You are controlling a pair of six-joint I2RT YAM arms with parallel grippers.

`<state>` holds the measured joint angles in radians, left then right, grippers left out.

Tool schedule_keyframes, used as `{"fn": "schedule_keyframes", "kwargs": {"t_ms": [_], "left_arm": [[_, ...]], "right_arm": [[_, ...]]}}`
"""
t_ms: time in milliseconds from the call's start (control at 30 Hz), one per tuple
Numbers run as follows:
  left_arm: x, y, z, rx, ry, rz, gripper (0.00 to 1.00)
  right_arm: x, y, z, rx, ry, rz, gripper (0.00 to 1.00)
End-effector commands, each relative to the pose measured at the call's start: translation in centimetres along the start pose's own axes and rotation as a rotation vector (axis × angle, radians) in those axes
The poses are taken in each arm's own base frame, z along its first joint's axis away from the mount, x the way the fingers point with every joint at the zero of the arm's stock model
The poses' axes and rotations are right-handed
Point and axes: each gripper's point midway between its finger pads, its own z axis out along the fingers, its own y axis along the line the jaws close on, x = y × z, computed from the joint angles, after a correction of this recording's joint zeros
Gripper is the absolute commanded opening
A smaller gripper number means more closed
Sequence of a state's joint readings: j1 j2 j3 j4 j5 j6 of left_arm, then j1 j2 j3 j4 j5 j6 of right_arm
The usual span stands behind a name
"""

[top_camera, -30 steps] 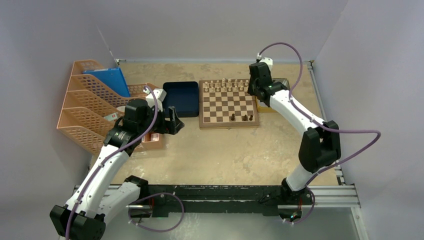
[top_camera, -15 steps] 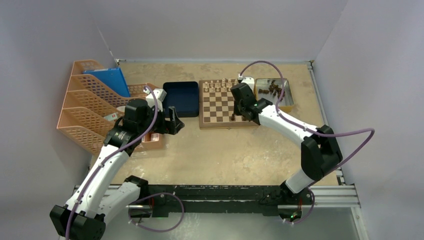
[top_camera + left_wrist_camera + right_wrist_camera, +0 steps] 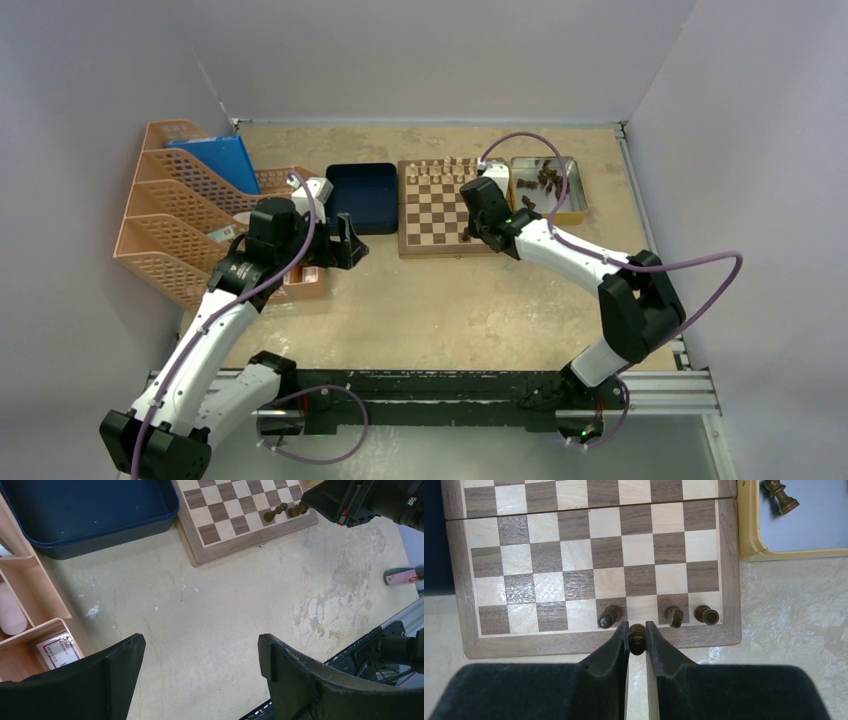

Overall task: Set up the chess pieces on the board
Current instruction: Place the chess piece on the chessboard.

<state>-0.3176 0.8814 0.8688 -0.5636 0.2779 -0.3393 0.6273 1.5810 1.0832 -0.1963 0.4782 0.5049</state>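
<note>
You have square chequered wooden chessboard (image 3: pixel 440 212) far-centre | dark blue square tray (image 3: pixel 362 197) just left | silver metal tray (image 3: pixel 579 186) just right | three dark wooden chessmen (image 3: pixel 706 614) on board's near row

A: Enclosure?
B: Three plain pale lilac-grey walls (image 3: pixel 420 50) are seen: back, left and right. Lighting is even and diffuse; only soft shadows are cast.
A: Work surface?
B: A beige tabletop (image 3: pixel 430 310) with a mottled, stone-like finish is shown, scuffed in pale patches. An aluminium rail (image 3: pixel 665 385) is mounted along its near edge, and another is run up the right side.
A: Furniture?
B: An orange mesh file rack (image 3: pixel 165 235) is placed against the left wall. A blue folder (image 3: pixel 215 160) is held in a rear slot.
</note>
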Motion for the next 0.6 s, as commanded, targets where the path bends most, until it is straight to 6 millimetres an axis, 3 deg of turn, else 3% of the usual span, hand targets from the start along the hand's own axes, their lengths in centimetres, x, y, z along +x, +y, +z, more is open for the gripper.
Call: {"fn": "schedule_keyframes", "kwargs": {"t_ms": [0,567], "left_arm": [[-0.5,-0.6,0.0,0.026,-0.022,0.013,0.84],[-0.6,-0.6,-0.1,0.026,-0.024,0.014,0.84]], "right_arm": [[-1.3,0.1,0.3,0.019,-0.08,0.03,0.16],[0.5,-0.3,2.5,0.062,-0.061,0.009,0.18]]}}
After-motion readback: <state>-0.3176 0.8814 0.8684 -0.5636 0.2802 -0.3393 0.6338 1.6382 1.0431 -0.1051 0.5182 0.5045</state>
